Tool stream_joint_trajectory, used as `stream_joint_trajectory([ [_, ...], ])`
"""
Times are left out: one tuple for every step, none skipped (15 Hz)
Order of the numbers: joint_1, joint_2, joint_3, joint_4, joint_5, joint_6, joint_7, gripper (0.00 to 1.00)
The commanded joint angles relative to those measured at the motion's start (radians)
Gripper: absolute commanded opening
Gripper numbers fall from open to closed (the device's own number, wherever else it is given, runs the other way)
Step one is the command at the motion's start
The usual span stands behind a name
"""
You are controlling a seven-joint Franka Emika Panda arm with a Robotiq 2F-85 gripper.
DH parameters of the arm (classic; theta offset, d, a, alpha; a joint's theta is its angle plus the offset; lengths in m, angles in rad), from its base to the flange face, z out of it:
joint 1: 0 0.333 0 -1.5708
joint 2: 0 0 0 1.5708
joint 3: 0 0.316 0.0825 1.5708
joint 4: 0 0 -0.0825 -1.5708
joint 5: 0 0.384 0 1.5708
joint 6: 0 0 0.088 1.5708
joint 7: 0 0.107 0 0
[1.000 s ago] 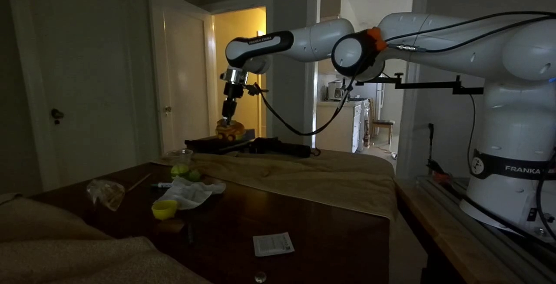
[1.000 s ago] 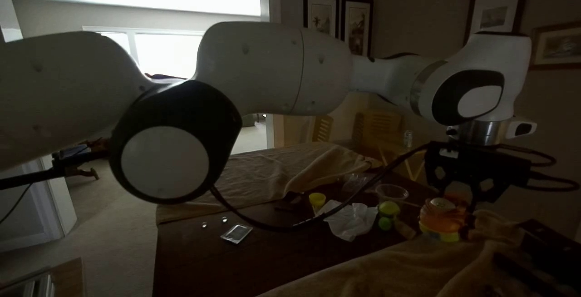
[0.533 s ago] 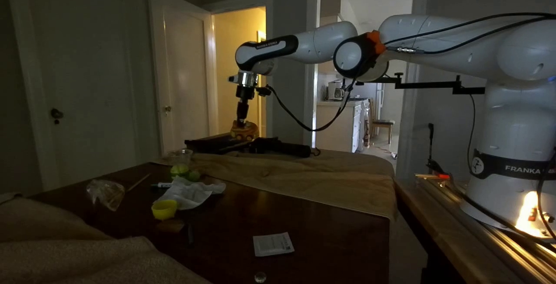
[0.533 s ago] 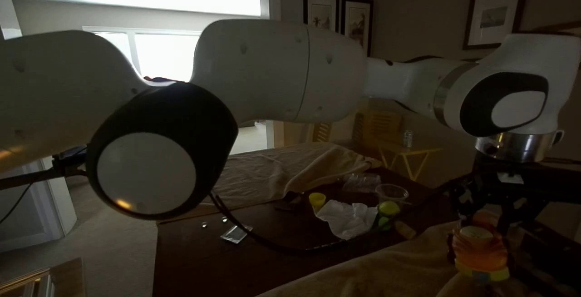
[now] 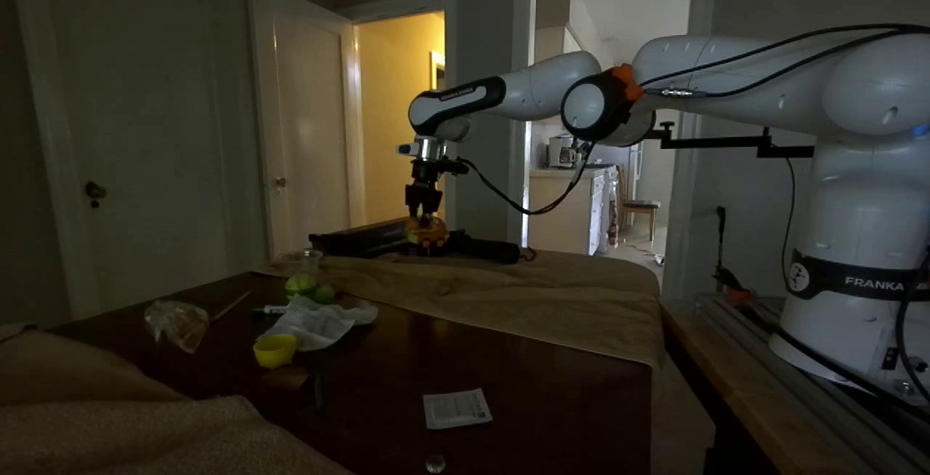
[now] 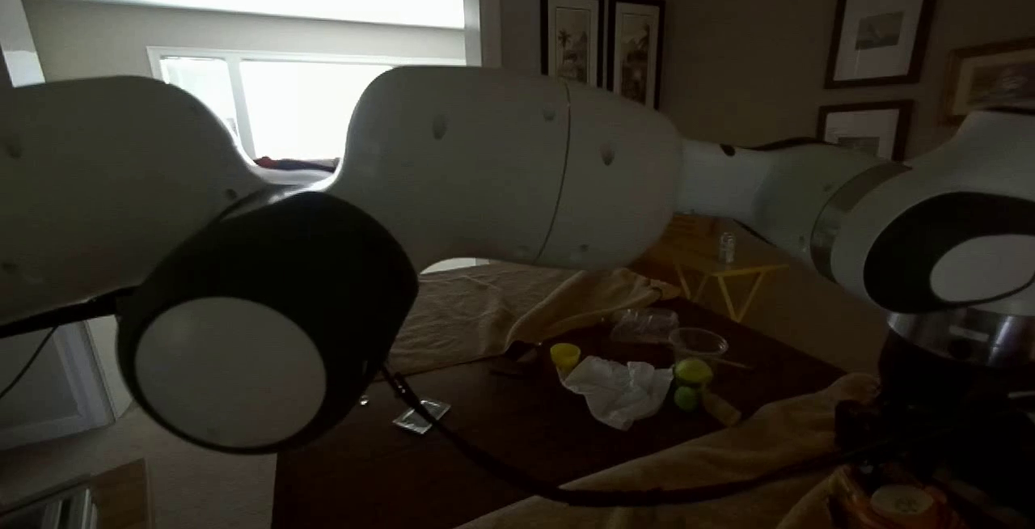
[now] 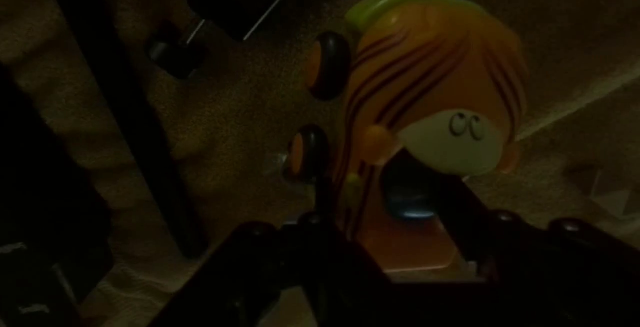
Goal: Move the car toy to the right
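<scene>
The car toy (image 5: 427, 236) is orange with dark stripes, a pale face with eyes and dark wheels. It fills the middle of the wrist view (image 7: 435, 82) and shows partly at the bottom right edge in an exterior view (image 6: 901, 503). My gripper (image 5: 425, 216) points down at it. In the wrist view the dark fingers (image 7: 385, 187) lie on both sides of the toy's narrow rear part and are shut on it. The toy is low over the tan cloth (image 5: 508, 308), beside black equipment; I cannot tell whether it touches the cloth.
Black equipment (image 5: 483, 248) lies on the cloth behind and beside the toy. On the dark table are a yellow cup (image 5: 275, 351), crumpled white paper (image 5: 316, 324), two green balls (image 5: 300, 286), a clear cup (image 6: 699, 342) and a white packet (image 5: 458, 408).
My gripper and the car toy have moved together, rightward and downward in both exterior views. The toy has sunk partly out of the bottom of an exterior view. The table objects have not moved.
</scene>
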Motion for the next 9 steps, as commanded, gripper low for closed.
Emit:
stream_joint_trajectory([
  [-0.017,0.048,0.026,0.033,0.017,0.001,-0.214,0.31],
  [-0.021,0.060,0.034,0.034,0.025,-0.001,-0.269,0.31],
  [-0.024,0.072,0.042,0.032,0.031,-0.007,-0.322,0.31],
  [-0.028,0.082,0.052,0.031,0.039,-0.019,-0.372,0.31],
  [-0.034,0.093,0.063,0.030,0.050,-0.030,-0.420,0.31],
  [-0.035,0.106,0.068,0.032,0.054,-0.042,-0.458,0.31],
  [-0.037,0.113,0.070,0.030,0.057,-0.061,-0.488,0.31],
  [-0.039,0.120,0.072,0.029,0.060,-0.078,-0.508,0.31],
  [-0.040,0.107,0.073,0.004,0.066,-0.076,-0.521,0.31],
])
